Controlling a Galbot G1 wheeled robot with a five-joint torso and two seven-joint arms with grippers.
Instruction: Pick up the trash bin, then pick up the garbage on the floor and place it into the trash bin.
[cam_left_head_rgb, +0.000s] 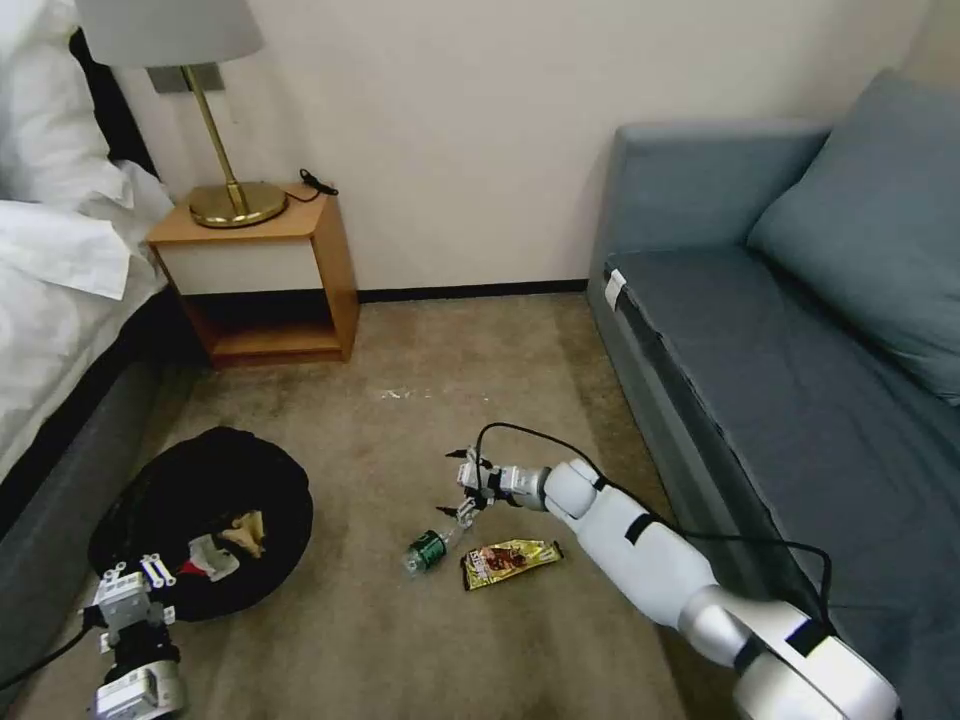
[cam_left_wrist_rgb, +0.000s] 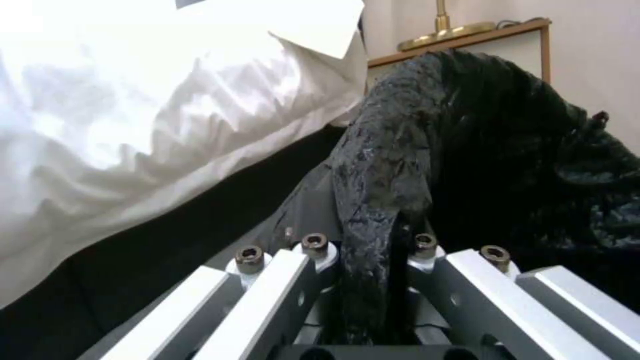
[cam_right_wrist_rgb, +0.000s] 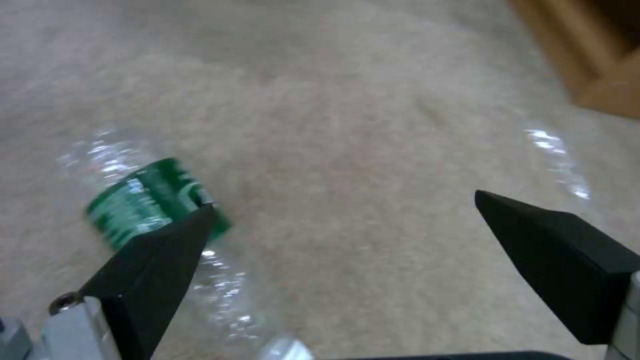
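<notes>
The trash bin (cam_left_head_rgb: 190, 480), lined with a glossy black bag, sits low at my left beside the bed. My left gripper (cam_left_head_rgb: 130, 590) is shut on its near rim, and the left wrist view shows the black liner (cam_left_wrist_rgb: 400, 165) pinched in that gripper (cam_left_wrist_rgb: 370, 250). Inside the bin lie a tan paper piece (cam_left_head_rgb: 248, 530) and a red-and-white wrapper (cam_left_head_rgb: 205, 560). On the carpet lie a green-labelled clear bottle (cam_left_head_rgb: 428, 550) (cam_right_wrist_rgb: 147, 200) and a yellow-brown snack packet (cam_left_head_rgb: 510, 560). My right gripper (cam_left_head_rgb: 462, 487) (cam_right_wrist_rgb: 343, 205) hangs open just above the bottle, one fingertip beside its label.
A wooden nightstand (cam_left_head_rgb: 270, 270) with a brass lamp (cam_left_head_rgb: 235, 200) stands against the back wall. The bed (cam_left_head_rgb: 60, 280) runs along the left, and the grey-blue sofa (cam_left_head_rgb: 780, 340) takes up the right. Open carpet (cam_left_head_rgb: 450, 370) lies between them.
</notes>
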